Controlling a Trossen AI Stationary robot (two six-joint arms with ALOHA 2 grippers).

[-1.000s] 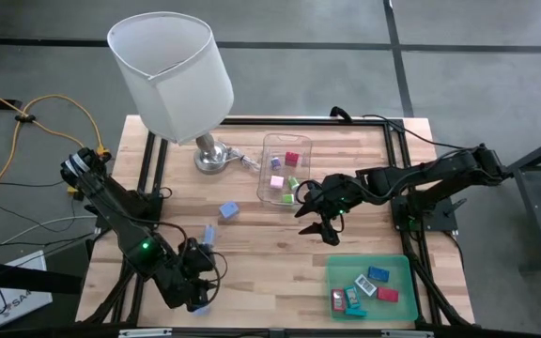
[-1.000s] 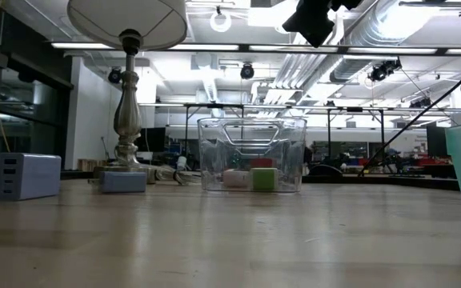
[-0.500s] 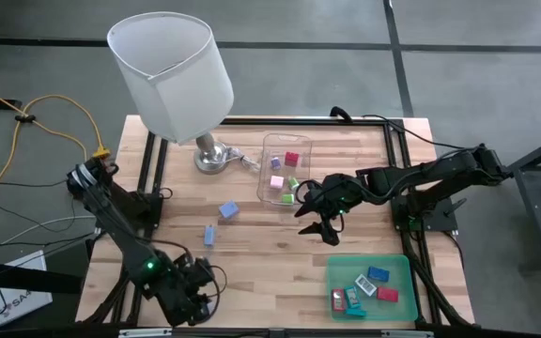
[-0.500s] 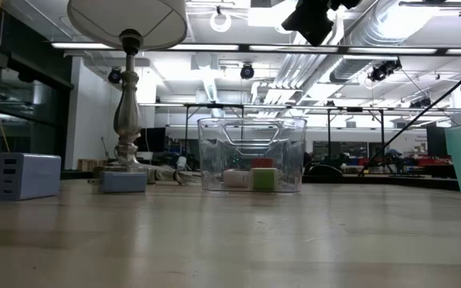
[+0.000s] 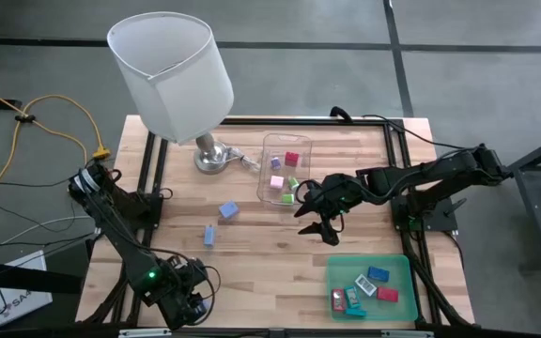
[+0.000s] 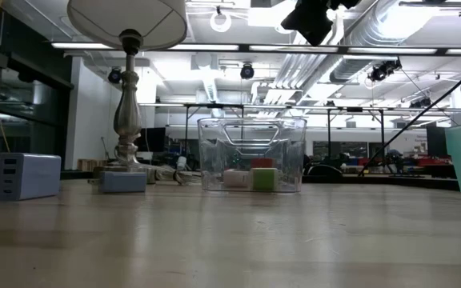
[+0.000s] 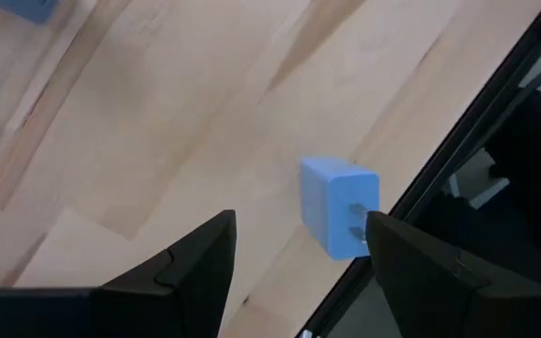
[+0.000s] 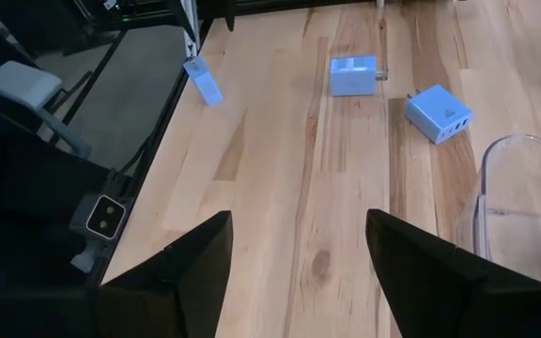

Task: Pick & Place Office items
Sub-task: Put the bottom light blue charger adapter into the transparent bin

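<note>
Office items are sitting in three spots in the high view: a few blocky pieces inside the clear plastic box (image 5: 285, 170) at table centre, more lying in the flat green tray (image 5: 404, 268) at the near right corner, and loose blue chargers on bare wood, one (image 5: 228, 211) left of the box, a paler one (image 5: 208, 235) just nearer the front. Left gripper (image 5: 188, 302) is hanging at the front left table edge, closest to those loose blues; right gripper (image 5: 319, 223) is hovering between box and tray, fingers spread. Low view is showing the box (image 6: 252, 154) as see-through with rounded walls, pink and green cubes (image 6: 262, 179) resting on its floor, a light blue multi-port charger (image 6: 26, 175) standing upright far to one side, a lamp base (image 6: 126, 120) behind; dark gripper tips are showing at the top, right of centre. Left wrist view is looking down past parted fingers (image 7: 172, 272), nothing between them, at a small blue plug adapter (image 7: 340, 207), smooth matte plastic, boxy, prongs facing the frame rail, lying right at the table edge just ahead of the fingers. Right wrist view is showing wide, empty fingers (image 8: 181, 268) pointing across pale wood grain at three blue pieces well apart from them: a slim one (image 8: 202, 81), a square one (image 8: 354, 76), a chunkier one (image 8: 438, 114) beside the box wall (image 8: 524, 207). Judging by this, left arm is nearer the edge adapter; its long axis is running roughly along the finger line, so a wrist turn is probably needed.
</note>
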